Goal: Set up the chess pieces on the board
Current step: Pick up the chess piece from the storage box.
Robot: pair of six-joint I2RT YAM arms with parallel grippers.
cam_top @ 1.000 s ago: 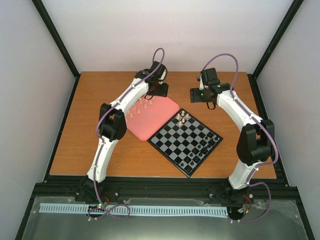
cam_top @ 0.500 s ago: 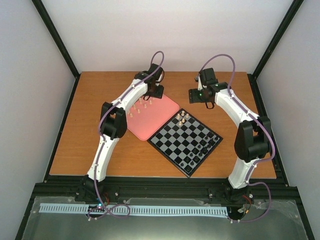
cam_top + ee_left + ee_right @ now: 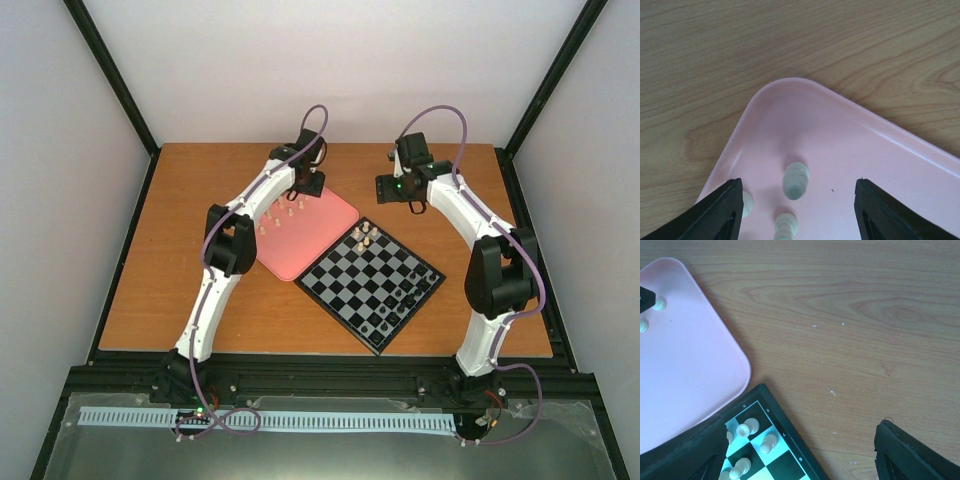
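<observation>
Nearest the tabletop's (image 3: 180, 290) near edge, only the two arm bases are sitting; no pieces down there.

Mid-tabletop, the board (image 3: 350, 275) is lying diamond-wise, one corner pointing at the near edge. The black pieces (image 3: 405, 292) are clustering along its near-right side. I'm reading roughly sixteen, but they're too small for a firm count. Of the cream chess pieces (image 3: 365, 236), five are standing on the board's far corner.

The pink tray (image 3: 300, 255) is lying just beside the board's far-left side, toward the tabletop's far edge. About ten more cream ones are waiting on it, some hidden under the arm.

What's changing: over the last second both arms are creeping, not grabbing.
- **Left:** the left claw (image 3: 798, 190) is drifting slightly left and hanging over the tray's far corner. Its fingers are apart and gripping nothing, with one cream piece (image 3: 796, 179) standing right between them. Two more are showing at the bottom of its wrist view, one half behind a finger.
- **Right:** the right claw (image 3: 800, 440) is sliding slightly left and farther out, hovering over bare wood past the board's far corner. Its fingers are spread wide and it's empty.

Neither claw's opening is changing, and no piece is shifting on tray or board.

My read: left is lining up the next pick while right is idling clear. The task is looking early, with most cream pieces sitting off the board.
</observation>
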